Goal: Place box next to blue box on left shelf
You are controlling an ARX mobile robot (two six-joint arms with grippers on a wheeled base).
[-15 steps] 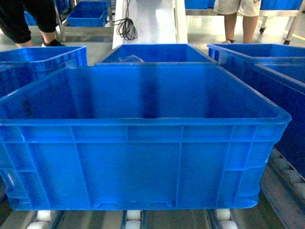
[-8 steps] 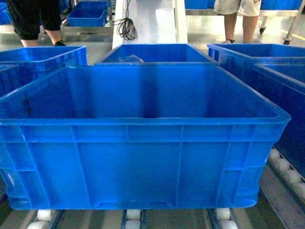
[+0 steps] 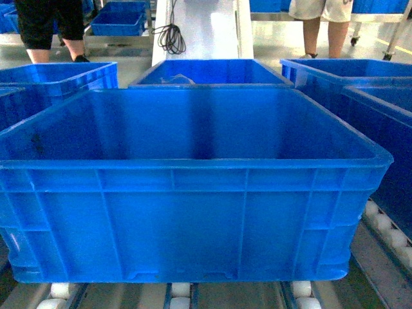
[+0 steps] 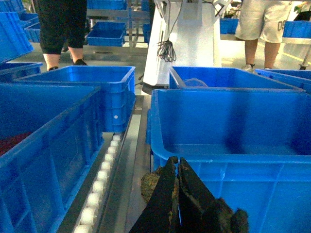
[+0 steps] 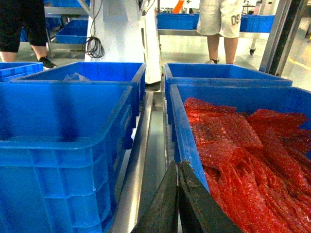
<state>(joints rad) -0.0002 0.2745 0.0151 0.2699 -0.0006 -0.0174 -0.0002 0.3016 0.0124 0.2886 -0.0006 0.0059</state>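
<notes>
The box point(image 3: 193, 193), a large bright blue open-top crate with nothing inside, fills the middle of the head view and rests on the shelf's white rollers point(image 3: 180, 291). In the left wrist view my left gripper point(image 4: 176, 162) is shut and holds nothing, just off the box's point(image 4: 228, 145) near left corner. A row of rollers point(image 4: 103, 171) runs beside it. Another blue crate point(image 4: 43, 145) stands to the left across that gap. My right gripper point(image 5: 177, 167) is shut and holds nothing, in the gap at the box's point(image 5: 63, 145) right side. Neither gripper shows in the head view.
A blue crate point(image 5: 233, 102) full of red bubble wrap point(image 5: 243, 150) sits right of the gap. More blue crates stand behind point(image 3: 209, 72), at the back left point(image 3: 58, 77) and on the right point(image 3: 360, 84). People stand on the floor behind point(image 3: 328, 26), beside a white machine column point(image 3: 206, 29).
The person at the back left has shifted their legs. The box and both arms look still.
</notes>
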